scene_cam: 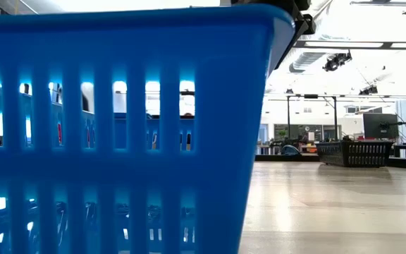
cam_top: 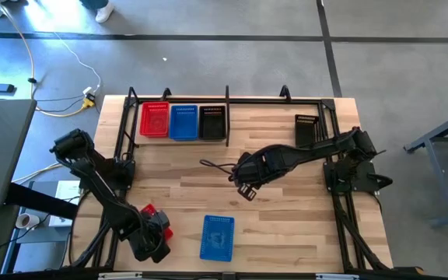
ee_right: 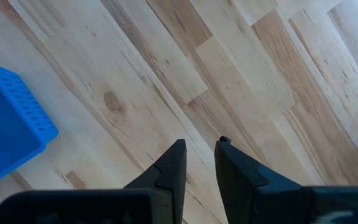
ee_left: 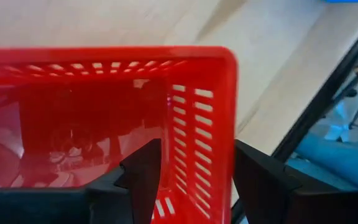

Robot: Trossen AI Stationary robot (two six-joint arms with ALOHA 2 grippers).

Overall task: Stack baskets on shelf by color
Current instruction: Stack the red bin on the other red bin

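The left gripper is straddling a red basket's wall at the table's seven o'clock, jaws partly open, not clenched. The right gripper is hovering at centre, its narrowly parted jaws grasping nothing, a blue basket lying toward six o'clock.

floor: grey, dark seams | yellow cable | ceiling lights

Three baskets sit side by side on the shelf at the bench's far edge; another basket lies near its front.
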